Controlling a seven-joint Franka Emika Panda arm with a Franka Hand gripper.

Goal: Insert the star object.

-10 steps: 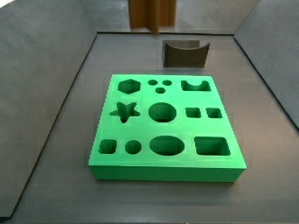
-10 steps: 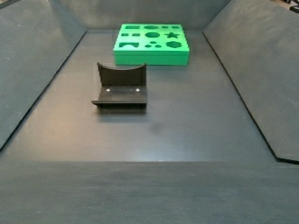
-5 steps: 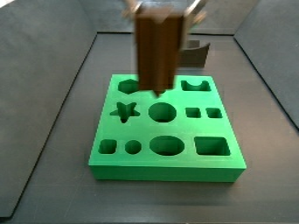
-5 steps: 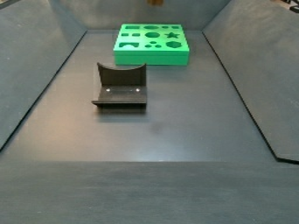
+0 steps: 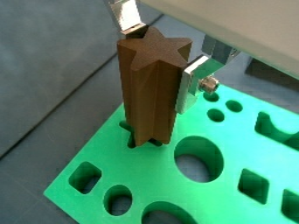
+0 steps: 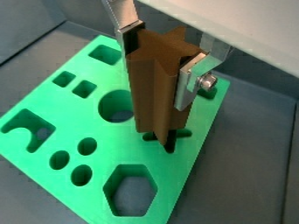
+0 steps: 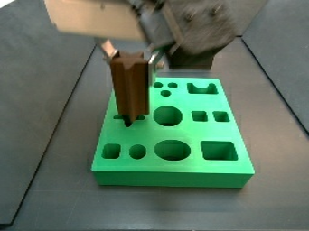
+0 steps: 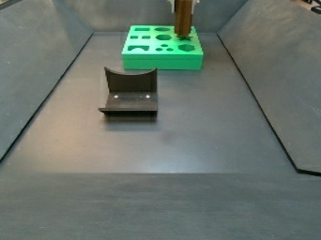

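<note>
My gripper point(image 5: 155, 54) is shut on the star object point(image 5: 149, 96), a tall dark-brown peg with ridged sides, held upright. Its silver fingers point(image 5: 197, 72) press on the peg's upper part. The peg's lower end stands at the star-shaped hole of the green board point(image 5: 222, 197), and the hole's points show around its foot in a wrist view point(image 6: 163, 138). In a side view the peg point(image 7: 129, 84) stands over the board's left middle point(image 7: 182, 167). In a side view the peg point(image 8: 183, 17) rises from the far board point(image 8: 163, 54).
The board has several other holes: a hexagon point(image 6: 131, 190), round ones point(image 5: 202, 157), square ones. The fixture point(image 8: 129, 92), a dark bracket on a base plate, stands on the floor nearer than the board. Dark walls enclose the floor.
The gripper with the peg has come down from above and moved left. The peg's lower end now stands at the star hole.
</note>
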